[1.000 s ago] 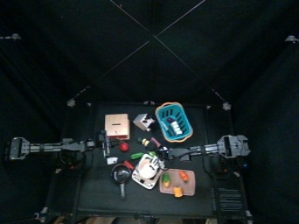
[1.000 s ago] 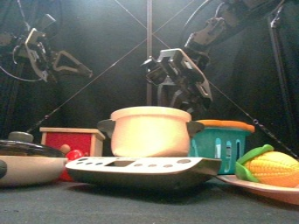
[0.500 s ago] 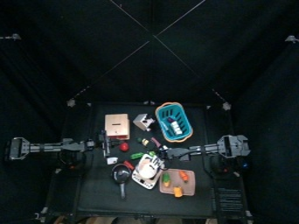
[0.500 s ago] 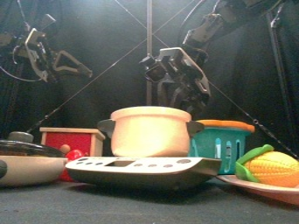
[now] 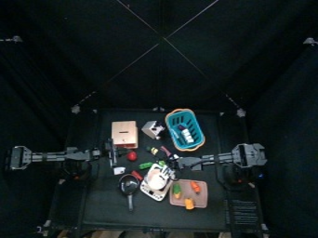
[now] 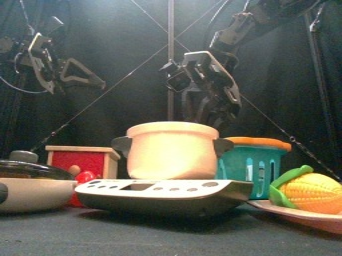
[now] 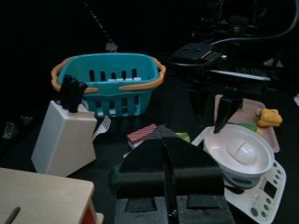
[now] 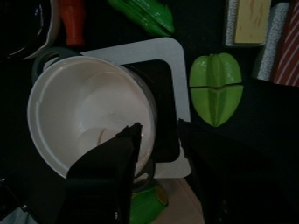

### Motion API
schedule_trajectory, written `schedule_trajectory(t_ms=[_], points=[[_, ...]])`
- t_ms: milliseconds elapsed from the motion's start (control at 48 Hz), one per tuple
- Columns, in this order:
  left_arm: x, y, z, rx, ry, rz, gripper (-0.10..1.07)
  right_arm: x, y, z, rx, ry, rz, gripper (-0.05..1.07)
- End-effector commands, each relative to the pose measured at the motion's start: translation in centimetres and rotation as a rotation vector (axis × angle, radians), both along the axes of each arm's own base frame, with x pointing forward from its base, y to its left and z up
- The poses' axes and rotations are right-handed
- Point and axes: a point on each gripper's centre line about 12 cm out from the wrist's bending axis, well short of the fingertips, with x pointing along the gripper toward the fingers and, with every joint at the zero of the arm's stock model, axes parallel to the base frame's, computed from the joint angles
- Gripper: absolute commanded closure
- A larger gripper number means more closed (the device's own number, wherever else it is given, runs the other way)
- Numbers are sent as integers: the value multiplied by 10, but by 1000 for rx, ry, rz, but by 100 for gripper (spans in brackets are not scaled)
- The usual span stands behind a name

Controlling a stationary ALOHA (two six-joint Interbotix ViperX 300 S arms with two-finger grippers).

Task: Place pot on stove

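I work at a small black counter [image 5: 106, 209] inside a pen of black curtains, and it is crowded. Toward the back stand a teal basket [image 5: 184, 127] with orange handles and a tan box [image 5: 125, 132]. Nearer the front lie a black frying pan [image 6: 30, 185] and a pink board [image 6: 301, 212] carrying a toy corn cob [image 6: 318, 190].

The pot [image 6: 171, 150] sits upright on the stove [image 6: 163, 194], at the front middle of the counter. It is round and whitish, and the stove is a flat white slab with a grey panel.

My right gripper [image 6: 203, 88] hangs in the air above and behind the pot, not touching it. Its 2 jaws are spread wide and carry nothing. In my right wrist view the pot's open mouth [image 8: 91, 114] lies straight beneath those jaws, with the stove's white edge [image 8: 158, 52] and a green star-shaped fruit [image 8: 218, 85] beside it.

My left gripper [image 7: 166, 166] hangs high at the left side of the counter, well apart from the pot. Its jaws look pressed together on nothing, aimed toward the basket.
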Motion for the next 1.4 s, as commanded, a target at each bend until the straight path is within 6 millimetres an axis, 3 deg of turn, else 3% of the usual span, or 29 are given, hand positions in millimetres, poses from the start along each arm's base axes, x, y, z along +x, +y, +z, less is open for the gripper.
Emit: schedule_trajectory(t_ms=[0,375,708,979,1375], points=[[2,1,5,3,-15,2,96,1,-1,21,-3,-57,2,25],[1,1,3,2,-10,5,96,4,-1,9,-12,-29,5,26],[1,1,3,4,-10,5,96,8,-3,4,-32,-13,18,43],[1,1,3,5,-8,4,96,10,-13,19,-180,-10,185,46],[1,1,3,6,-8,4,96,16,-24,25,-256,-60,382,46]])
